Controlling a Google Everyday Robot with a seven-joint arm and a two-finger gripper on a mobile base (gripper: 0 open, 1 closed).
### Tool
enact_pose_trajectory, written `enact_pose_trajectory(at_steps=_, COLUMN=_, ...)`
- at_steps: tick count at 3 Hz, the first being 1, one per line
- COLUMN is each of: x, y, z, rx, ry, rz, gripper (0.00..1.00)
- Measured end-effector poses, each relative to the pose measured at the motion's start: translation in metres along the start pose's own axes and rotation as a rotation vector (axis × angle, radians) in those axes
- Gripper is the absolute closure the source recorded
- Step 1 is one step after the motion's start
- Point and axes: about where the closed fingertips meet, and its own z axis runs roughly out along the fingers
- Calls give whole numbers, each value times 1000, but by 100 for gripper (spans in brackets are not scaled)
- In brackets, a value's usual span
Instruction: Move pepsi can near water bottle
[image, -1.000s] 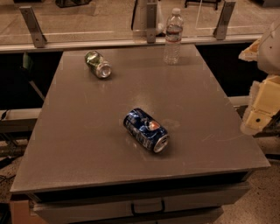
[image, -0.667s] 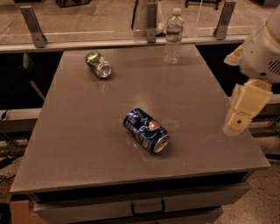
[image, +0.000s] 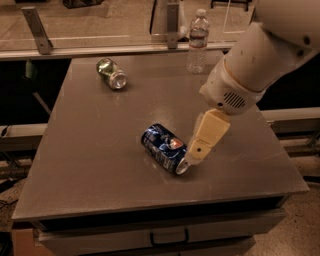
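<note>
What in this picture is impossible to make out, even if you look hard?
All in the camera view:
1. Gripper, at the pepsi can's silver end: whether it touches the can is unclear, because its own body covers that spot.
2. Arm: its upper part is cut off by the top and right edges.
3. Water bottle: the label print is too small to read.
4. Green can: the brand is too small and dim to read.

Gripper beside pepsi can, its tip indistinct (arm cropped at top right)
</note>
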Motion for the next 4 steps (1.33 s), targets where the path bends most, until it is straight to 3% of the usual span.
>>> enact_pose_trajectory(at_steps=1, x=-27, y=14, z=44, rx=-63, ry=-40, rz=23, gripper=0)
enact_pose_trajectory(at_steps=2, x=-36, y=21, z=77, rx=-88, ry=-53, rz=57, gripper=0)
enact_pose_trajectory(at_steps=3, x=-43, y=26, z=98, rx=-84, ry=-68, rz=63, gripper=17)
enact_pose_trajectory(at_steps=4, x=-50, y=19, z=97, rx=-47, ry=-84, rz=54, gripper=39)
